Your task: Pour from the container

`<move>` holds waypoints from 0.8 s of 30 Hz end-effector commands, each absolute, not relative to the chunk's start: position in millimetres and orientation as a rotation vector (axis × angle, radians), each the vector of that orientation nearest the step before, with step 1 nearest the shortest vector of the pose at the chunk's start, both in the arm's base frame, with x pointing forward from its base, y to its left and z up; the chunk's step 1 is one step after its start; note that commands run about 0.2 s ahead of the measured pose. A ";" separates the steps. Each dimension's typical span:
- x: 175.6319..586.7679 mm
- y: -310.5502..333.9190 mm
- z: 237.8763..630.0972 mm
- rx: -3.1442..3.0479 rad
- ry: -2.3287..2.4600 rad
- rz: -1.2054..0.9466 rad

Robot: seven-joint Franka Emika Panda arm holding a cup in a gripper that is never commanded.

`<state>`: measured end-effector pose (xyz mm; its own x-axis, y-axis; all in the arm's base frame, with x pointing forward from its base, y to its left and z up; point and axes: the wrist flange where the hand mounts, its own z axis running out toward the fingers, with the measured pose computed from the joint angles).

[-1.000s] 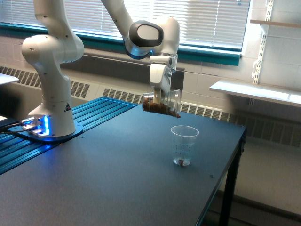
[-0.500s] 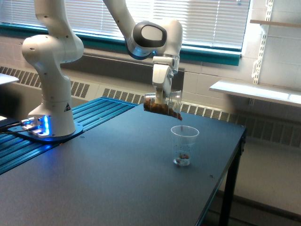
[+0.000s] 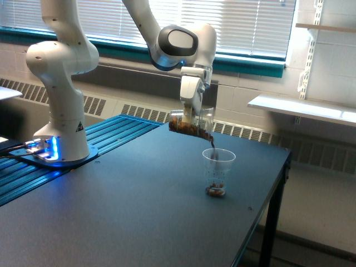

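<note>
Brown granules still streaming, white pincer (image 3: 189, 119) clamped on tipped small clear plastic jar (image 3: 191, 125), mouth above clear tapered measuring cup (image 3: 217, 172), dark table (image 3: 133, 206).

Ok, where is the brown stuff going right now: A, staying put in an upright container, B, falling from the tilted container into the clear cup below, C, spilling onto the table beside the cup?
B: the container is tipped, and a brown stream drops from its lip into the cup.

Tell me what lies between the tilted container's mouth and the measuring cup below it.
In the exterior view, a thin stream of brown bits falls from the container into the measuring cup.
</note>
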<state>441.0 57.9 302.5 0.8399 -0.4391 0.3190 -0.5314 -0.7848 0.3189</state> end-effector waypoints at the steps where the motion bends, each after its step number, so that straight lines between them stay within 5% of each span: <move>1: 444.1 60.4 304.4 2.608 -0.720 0.324; 24: 451.9 66.5 304.0 2.586 -0.671 0.293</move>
